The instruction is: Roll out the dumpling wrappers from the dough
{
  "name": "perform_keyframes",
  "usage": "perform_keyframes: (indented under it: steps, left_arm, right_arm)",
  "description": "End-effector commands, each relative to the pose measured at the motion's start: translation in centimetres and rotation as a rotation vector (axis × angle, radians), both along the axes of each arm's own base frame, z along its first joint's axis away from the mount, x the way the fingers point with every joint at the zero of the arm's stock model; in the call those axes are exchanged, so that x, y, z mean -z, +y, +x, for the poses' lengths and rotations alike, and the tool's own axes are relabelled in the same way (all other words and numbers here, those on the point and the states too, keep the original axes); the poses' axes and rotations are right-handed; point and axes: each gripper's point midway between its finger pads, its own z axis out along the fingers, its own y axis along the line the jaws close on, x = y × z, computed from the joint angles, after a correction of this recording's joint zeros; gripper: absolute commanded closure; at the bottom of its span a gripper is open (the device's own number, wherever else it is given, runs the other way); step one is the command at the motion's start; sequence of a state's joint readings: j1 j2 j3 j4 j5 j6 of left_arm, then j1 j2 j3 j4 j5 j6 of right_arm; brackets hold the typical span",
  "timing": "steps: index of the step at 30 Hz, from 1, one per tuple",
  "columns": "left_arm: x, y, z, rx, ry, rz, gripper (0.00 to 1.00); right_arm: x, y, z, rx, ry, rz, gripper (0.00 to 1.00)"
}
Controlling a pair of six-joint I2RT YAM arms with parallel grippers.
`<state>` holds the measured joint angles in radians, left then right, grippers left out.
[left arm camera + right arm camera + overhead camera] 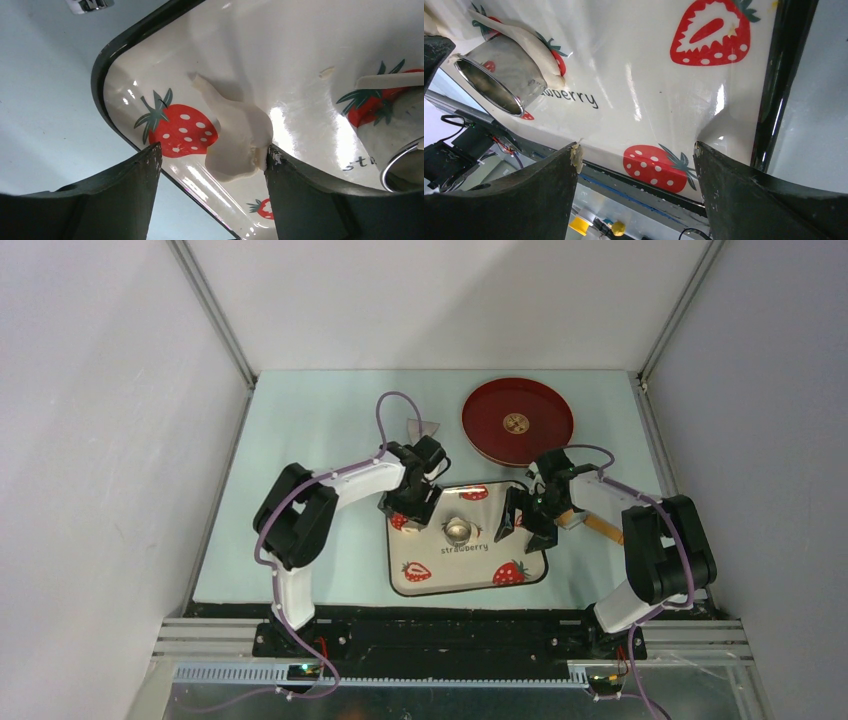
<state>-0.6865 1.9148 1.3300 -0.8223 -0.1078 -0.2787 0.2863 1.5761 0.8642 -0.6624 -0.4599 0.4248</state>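
Cream dough (235, 135), soft and irregular, on glossy tray (290, 45).

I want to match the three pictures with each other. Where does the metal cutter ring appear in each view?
Top external: the metal cutter ring stands near the middle of the tray.
Left wrist: at the right edge, low, partly cut off by the frame.
Right wrist: upper left, its open mouth facing lower left.
Shared landmark: the printed word "strawberry" lies just beside the ring in every view.
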Motion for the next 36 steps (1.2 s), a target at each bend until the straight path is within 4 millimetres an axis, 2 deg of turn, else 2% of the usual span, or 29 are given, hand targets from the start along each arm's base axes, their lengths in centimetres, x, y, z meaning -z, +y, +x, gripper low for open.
perform_keyframes:
  steps: [1, 6, 9, 12, 13, 14, 15, 16, 17, 18, 21, 27, 29, 30, 33, 36]
  left_arm:
    - [-3.5, -1.2, 1.5, 0.026, -0.08, -0.057, 0.21]
    - [-8.6, -3.5, 2.3, 0.007, -0.123, -0.257, 0.2]
    - [-10.1, -3.9, 2.2, -0.033, -0.094, -0.384, 0.2]
    - [-9.7, -4.1, 1.4, -0.095, -0.026, -0.507, 0.2]
    - [-10.0, -3.7, 1.7, -0.124, -0.03, -0.54, 0.2]
    - [-9.5, -4.1, 1.2, -0.154, 0.004, -0.597, 0.2]
    - [-10.0, -3.7, 1.5, -0.217, 0.01, -0.644, 0.21]
    - [-9.3, -3.5, 1.4, -0.245, 0.029, -0.694, 0.21]
    - [-9.7, -3.4, 1.3, -0.292, 0.039, -0.735, 0.21]
    - [-9.2, -3.0, 1.3, -0.32, 0.049, -0.769, 0.22]
    - [-9.3, -2.4, 1.0, -0.383, 0.055, -0.808, 0.22]
    - [-9.7, -2.0, 0.7, -0.459, 0.094, -0.885, 0.22]
    - [-10.1, -1.8, 0.8, -0.48, 0.098, -0.916, 0.22]
    - [-10.5, -1.6, 1.0, -0.496, 0.096, -0.93, 0.22]
    - [-11.1, -1.3, 1.1, -0.514, 0.103, -0.963, 0.22]
    - [-11.3, -1.0, 0.9, -0.523, 0.107, -0.976, 0.22]
  right_arm:
    - [-1.1, 0.2, 0.1, -0.012, -0.048, 0.012, 0.13]
    - [-3.4, 0.8, 1.2, -0.022, -0.167, 0.045, 0.09]
    - [-6.1, 1.5, 2.1, -0.027, -0.303, 0.079, 0.05]
    - [-8.6, 2.8, 2.6, -0.029, -0.41, 0.117, 0.06]
    - [-9.7, 3.3, 3.0, -0.029, -0.462, 0.139, 0.07]
    - [-10.6, 4.1, 2.8, -0.033, -0.491, 0.157, 0.07]
    - [-11.4, 5.3, 2.8, -0.056, -0.531, 0.185, 0.09]
    - [-12.0, 5.8, 2.8, -0.051, -0.554, 0.197, 0.09]
    - [-12.8, 7.1, 2.7, -0.076, -0.59, 0.227, 0.11]
    - [-13.3, 7.7, 2.7, -0.071, -0.608, 0.239, 0.12]
    - [-15.0, 11.1, 2.3, -0.103, -0.677, 0.316, 0.2]
    - [-15.8, 16.3, 2.2, -0.138, -0.771, 0.347, 0.29]
    - [-15.8, 17.6, 2.4, -0.145, -0.811, 0.333, 0.31]
    - [-15.1, 18.3, 2.2, -0.156, -0.811, 0.311, 0.32]
    - [-14.5, 18.5, 3.8, -0.116, -0.87, 0.203, 0.32]
    - [-15.2, 19.2, 4.4, -0.112, -0.922, 0.166, 0.32]
